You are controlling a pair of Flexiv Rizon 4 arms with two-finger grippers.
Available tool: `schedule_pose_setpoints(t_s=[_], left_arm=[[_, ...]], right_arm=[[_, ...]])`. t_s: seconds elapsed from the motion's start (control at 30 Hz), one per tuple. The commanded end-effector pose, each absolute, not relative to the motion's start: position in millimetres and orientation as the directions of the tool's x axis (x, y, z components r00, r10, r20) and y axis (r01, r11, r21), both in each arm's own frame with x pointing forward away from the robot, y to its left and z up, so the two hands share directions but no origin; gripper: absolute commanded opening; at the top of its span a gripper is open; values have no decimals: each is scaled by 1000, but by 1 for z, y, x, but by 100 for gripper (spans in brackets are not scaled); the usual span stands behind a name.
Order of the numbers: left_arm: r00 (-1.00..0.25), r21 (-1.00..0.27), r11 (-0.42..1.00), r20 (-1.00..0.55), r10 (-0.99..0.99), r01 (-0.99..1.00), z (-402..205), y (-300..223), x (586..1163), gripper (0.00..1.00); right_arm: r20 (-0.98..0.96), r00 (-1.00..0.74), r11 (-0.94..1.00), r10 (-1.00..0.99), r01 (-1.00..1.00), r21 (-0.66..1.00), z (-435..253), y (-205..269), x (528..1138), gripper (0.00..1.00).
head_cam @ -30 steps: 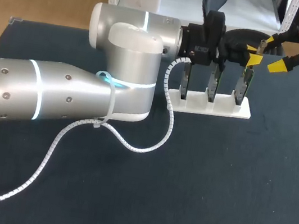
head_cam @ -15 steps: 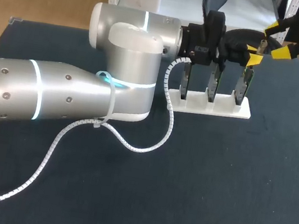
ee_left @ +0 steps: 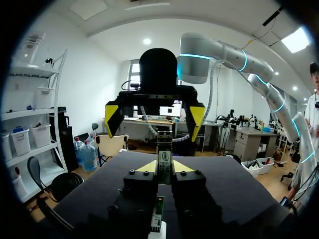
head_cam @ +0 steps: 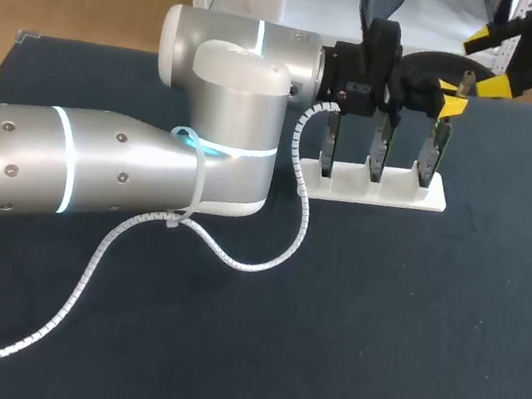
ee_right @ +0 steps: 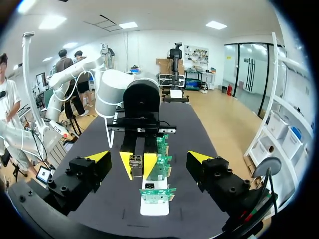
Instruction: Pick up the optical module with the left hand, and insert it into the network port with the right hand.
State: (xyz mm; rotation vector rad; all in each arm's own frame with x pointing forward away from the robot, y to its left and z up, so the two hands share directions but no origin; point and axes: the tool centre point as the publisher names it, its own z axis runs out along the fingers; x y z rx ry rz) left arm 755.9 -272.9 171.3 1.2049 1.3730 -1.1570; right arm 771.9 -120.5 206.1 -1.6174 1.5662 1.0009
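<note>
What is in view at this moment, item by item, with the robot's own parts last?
optical module: one, grey metal, clamped between the left hand's fingers, near the boards.
circuit boards: three, green, upright in the stand's slots.
stand: one, white, on the table's far side.
cable: one, white spiral wrap, running from the left arm across the table.
table: one, dark cloth top.
left arm: silver, coming in from the left, extended to the stand.
left hand: yellow tips, shut on the module.
right hand: yellow tips, open, beyond the stand, facing the left hand.
</note>
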Motion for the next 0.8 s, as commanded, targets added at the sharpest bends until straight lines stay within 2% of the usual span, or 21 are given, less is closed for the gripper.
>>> schedule_pose_setpoints(t_s=[0.03, 0.8], left_arm=[[-75, -68, 69, -991, 110, 995, 172, -273, 757, 0], [-75, -68, 69, -991, 110, 995, 172, -273, 757, 0]], right_arm=[[-873, -16, -55, -487, -997, 49, 205, -117, 770, 100], [-858, -87, -3, -506, -995, 103, 202, -112, 769, 100]])
